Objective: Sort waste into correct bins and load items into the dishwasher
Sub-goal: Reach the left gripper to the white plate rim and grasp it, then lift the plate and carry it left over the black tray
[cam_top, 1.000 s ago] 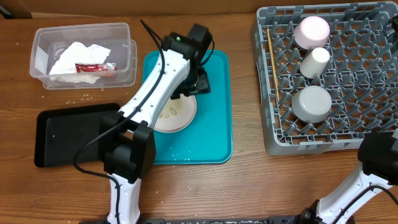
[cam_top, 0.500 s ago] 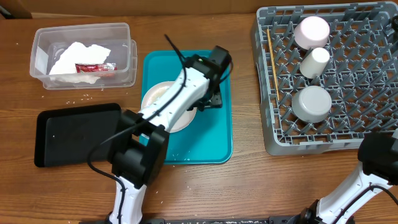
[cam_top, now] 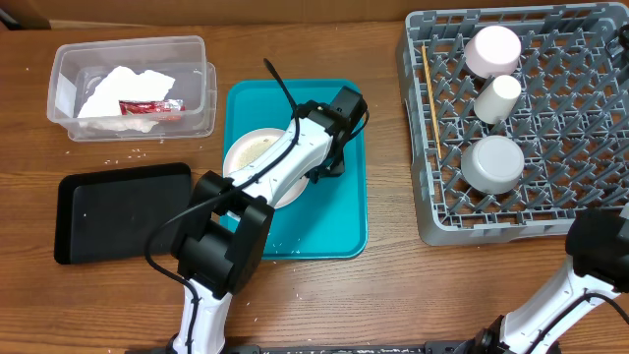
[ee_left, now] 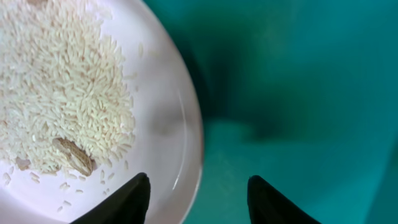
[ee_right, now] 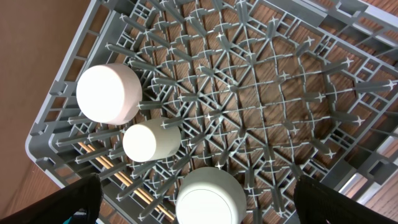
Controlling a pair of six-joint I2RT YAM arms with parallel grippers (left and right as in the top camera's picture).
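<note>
From overhead, a clear rectangular plastic tub (cam_top: 133, 84) at the far left of the wooden table (cam_top: 393, 295) holds a crumpled white paper napkin (cam_top: 113, 88) and a small red wrapper (cam_top: 149, 106). A flat black rectangular tray (cam_top: 118, 211) lies nearer the robot, and beside it a large round white plate (cam_top: 254, 157) sits on a teal tray (cam_top: 339, 221). The left gripper (cam_top: 329, 165) is down at the plate's right edge. At the right, the large square grey plastic dish rack (cam_top: 570, 197) carries a smaller white dish (cam_top: 491, 49), a small white cup (cam_top: 496, 96), a grey bowl (cam_top: 493, 162) and thin wooden chopsticks (cam_top: 430, 88). In the left wrist view, white rice grains (ee_left: 56, 81) and a brown food scrap (ee_left: 74, 155) lie on the plate; the fingers (ee_left: 134, 199) stand apart astride its rim, one over the plate and one over the tray, gripping nothing. The right wrist view looks down on the rack, where the right gripper (ee_right: 214, 205) hangs spread wide and holds nothing.
</note>
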